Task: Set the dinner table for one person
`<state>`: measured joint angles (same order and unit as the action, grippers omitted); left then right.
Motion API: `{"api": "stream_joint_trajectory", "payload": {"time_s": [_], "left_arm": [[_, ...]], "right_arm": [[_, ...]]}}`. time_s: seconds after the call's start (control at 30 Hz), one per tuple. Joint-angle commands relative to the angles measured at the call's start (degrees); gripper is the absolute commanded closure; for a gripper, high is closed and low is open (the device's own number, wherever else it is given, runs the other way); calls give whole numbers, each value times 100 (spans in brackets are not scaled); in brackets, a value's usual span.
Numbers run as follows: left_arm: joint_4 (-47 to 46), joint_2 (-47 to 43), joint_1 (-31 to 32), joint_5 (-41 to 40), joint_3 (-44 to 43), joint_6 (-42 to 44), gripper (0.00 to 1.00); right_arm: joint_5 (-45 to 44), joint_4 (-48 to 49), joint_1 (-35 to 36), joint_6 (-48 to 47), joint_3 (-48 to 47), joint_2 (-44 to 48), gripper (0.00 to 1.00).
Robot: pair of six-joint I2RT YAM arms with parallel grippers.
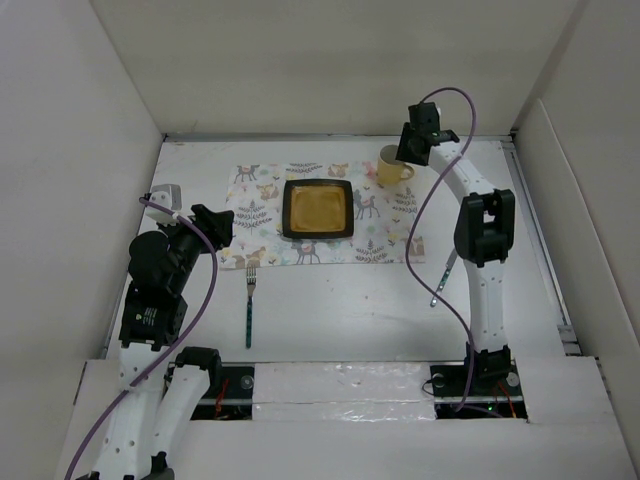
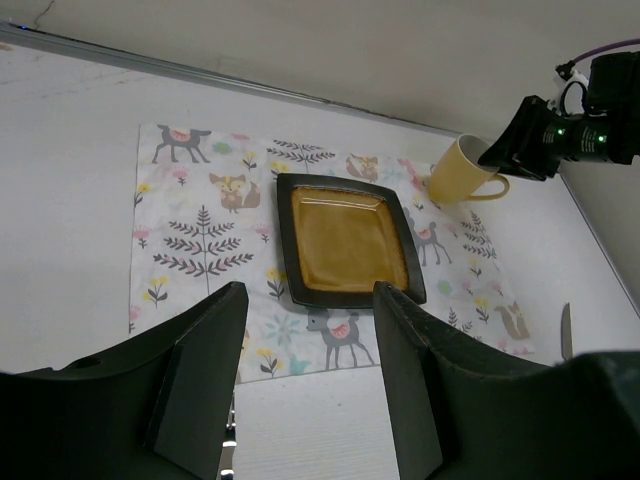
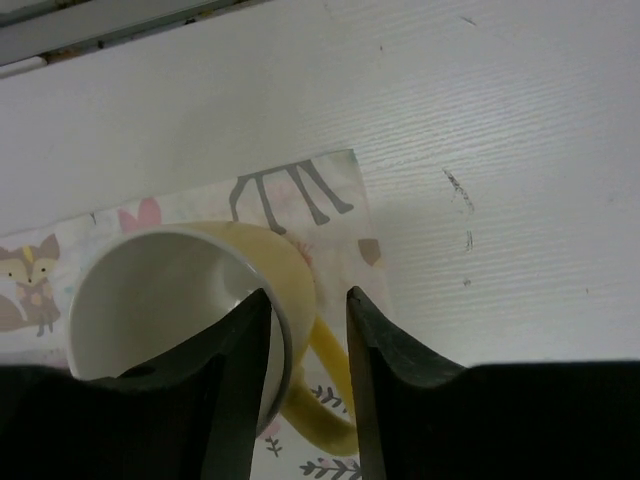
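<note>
The white dinner table carries a deer-print placemat with a dark square plate with a yellow centre on it. A yellow mug sits on the placemat's far right corner. My right gripper is open over the mug: one finger is inside the rim and the other is outside by the handle, with a gap to the wall. My left gripper is open and empty, above the placemat's near left corner. A fork lies below that corner. A knife lies right of the placemat.
Off-white panel walls close in the table on the left, back and right. The arm bases stand at the near edge. The right arm's purple cable hangs over the placemat's right end. The plate and mug also show in the left wrist view.
</note>
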<state>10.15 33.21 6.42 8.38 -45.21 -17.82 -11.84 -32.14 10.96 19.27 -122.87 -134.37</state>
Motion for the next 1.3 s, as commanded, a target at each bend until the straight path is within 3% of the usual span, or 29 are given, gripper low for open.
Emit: {"api": "stream_joint_trajectory", "payload": {"time_s": [0.0,0.1,0.27,0.37,0.4,0.43,0.53,0.57,0.7,0.77,0.8,0.87,0.9,0.93,1.03,1.27], "left_arm": [[-172,-25,9,6,-76,69,50],[-198,-60,9,6,-75,60,50],[-233,-113,9,84,-67,60,50],[-215,-157,9,120,-67,60,52],[-242,-209,9,189,-49,51,57],[-242,-245,9,190,-58,51,57],[-259,-306,9,199,-75,51,81],[-259,-359,9,190,-76,51,97],[-251,-526,62,147,-128,60,100],[-259,-666,62,137,-137,86,99],[-259,-702,62,137,-137,95,95],[-207,-798,62,68,-172,121,84],[-172,-816,62,-20,-190,147,81],[-154,-903,62,-64,-207,165,78],[-171,-1053,62,-135,-199,192,64],[-172,-1133,62,190,-164,192,59]], "right_arm": [[-29,314,-15,42,-238,577,52],[41,401,-15,86,24,1051,44],[297,1016,-77,139,1210,2132,42],[243,1638,46,217,2834,3256,70],[287,2102,168,253,3900,3911,94],[261,2324,169,253,4459,4214,100],[-184,2748,617,464,6380,5337,100],[-275,2766,722,525,6763,5577,100],[-530,1854,733,955,7864,6483,100],[-487,1404,610,1122,8207,7061,94],[-417,1369,435,1123,8487,7204,79],[-22,1132,223,1202,8656,7450,64],[40,1105,127,1254,8761,7590,50],[380,1131,-66,1264,8797,7609,45],[559,739,-304,1281,8650,7199,44],[507,234,-455,1281,8156,6169,50]]}}
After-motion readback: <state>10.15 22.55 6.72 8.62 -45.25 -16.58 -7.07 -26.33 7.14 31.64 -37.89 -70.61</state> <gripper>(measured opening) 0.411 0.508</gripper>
